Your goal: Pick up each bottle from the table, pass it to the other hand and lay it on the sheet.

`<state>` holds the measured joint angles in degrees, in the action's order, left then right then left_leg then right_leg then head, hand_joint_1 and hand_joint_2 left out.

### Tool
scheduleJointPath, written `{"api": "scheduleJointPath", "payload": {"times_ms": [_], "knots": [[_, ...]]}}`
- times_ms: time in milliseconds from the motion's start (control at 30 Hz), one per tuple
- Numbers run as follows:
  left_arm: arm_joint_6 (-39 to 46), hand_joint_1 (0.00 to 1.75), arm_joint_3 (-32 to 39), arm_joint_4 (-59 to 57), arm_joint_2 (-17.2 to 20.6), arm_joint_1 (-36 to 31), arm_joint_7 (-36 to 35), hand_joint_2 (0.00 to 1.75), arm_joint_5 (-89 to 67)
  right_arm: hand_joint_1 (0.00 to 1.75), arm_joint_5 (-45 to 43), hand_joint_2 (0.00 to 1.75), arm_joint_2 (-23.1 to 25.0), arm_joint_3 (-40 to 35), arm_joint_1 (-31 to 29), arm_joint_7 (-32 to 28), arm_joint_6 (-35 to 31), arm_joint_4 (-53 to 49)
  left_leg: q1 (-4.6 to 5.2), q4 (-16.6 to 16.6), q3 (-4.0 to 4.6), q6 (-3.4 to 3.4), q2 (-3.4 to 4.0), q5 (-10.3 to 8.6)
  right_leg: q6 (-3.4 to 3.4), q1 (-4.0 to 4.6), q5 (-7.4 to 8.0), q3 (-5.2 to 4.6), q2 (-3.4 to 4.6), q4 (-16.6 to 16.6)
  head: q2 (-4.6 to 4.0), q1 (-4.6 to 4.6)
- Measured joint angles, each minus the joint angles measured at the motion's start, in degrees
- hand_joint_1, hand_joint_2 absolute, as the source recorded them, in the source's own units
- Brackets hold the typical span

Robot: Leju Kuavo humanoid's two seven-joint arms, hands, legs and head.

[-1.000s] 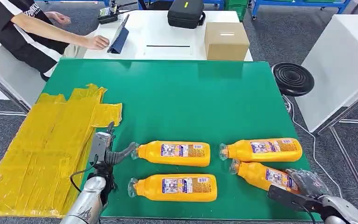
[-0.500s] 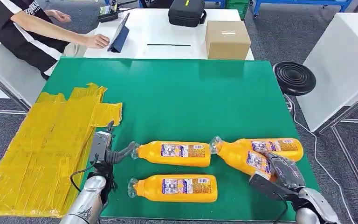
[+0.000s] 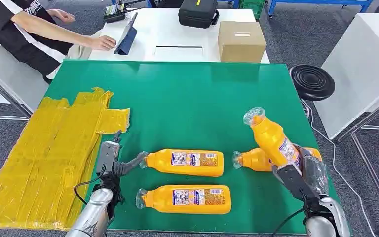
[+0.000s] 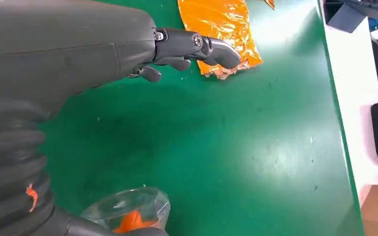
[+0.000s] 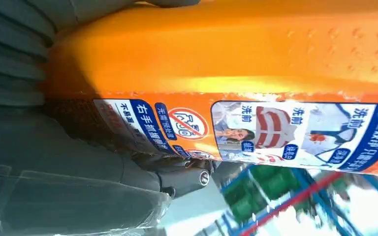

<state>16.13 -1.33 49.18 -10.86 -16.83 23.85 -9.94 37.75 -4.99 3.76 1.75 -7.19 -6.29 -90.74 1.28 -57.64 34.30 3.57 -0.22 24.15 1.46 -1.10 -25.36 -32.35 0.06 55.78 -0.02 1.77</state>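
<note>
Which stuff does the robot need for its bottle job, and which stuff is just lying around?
Needed: lifted bottle in right hand; three bottles on the table; yellow sheet; left hand.

Just lying around: cardboard box; black bag; black stool.

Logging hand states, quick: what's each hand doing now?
Left hand: open, holding nothing.
Right hand: holding a bottle, lifted off the table.

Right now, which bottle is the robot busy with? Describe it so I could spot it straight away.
Look at the green table, then at its right-hand side, where the robot's right hand comes up from the near edge. The raised bottle is in that hand's fingers. Unlike the three orange bottles lying flat, it is lifted off the table and tilted, clear cap pointing up and away.
</note>
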Motion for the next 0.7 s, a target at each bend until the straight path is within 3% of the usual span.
{"api": "scheduleJointPath", "payload": {"times_ms": [133, 333, 467, 700], "knots": [[0.0, 0.00, 0.0, 0.2, 0.0, 0.1, 0.0, 1.75, -0.1, 1.75, -0.1, 1.75, 0.7, 0.2, 0.1, 0.0, -0.3, -0.9, 0.00, 0.0, 0.00, 0.00, 0.01, 0.00, 0.00, 0.00, 0.00, -0.02, 0.00, 0.0, 0.00, 0.00], [-0.4, 0.00, -0.5, 3.0, -0.5, 2.7, 0.1, 1.75, -1.6, 1.75, 2.4, 1.75, 4.4, -0.6, 0.0, -1.4, -7.4, -3.0, -0.01, 0.0, 0.06, 0.00, 0.00, 0.00, 0.00, 0.01, 0.00, -0.05, 0.01, 0.0, 0.00, 0.00], [-0.9, 0.00, -2.3, 7.4, -0.6, 5.2, 0.6, 1.75, -2.5, 1.75, -1.0, 1.75, 6.4, -4.1, -2.1, -3.4, -12.0, -1.3, -0.03, 0.0, 0.07, -0.01, 0.03, 0.00, -0.01, 0.01, 0.00, -0.09, 0.01, 0.0, 0.00, 0.00], [-2.9, 0.00, -6.5, 16.7, -0.6, 8.1, -1.7, 1.75, -2.7, 1.75, -4.7, 1.75, 9.0, -9.1, -7.3, -4.9, -14.3, 5.6, -0.04, 0.0, 0.10, -0.01, 0.00, -0.03, 0.00, 0.01, 0.00, -0.08, 0.00, 0.0, 0.00, -0.02]]}}
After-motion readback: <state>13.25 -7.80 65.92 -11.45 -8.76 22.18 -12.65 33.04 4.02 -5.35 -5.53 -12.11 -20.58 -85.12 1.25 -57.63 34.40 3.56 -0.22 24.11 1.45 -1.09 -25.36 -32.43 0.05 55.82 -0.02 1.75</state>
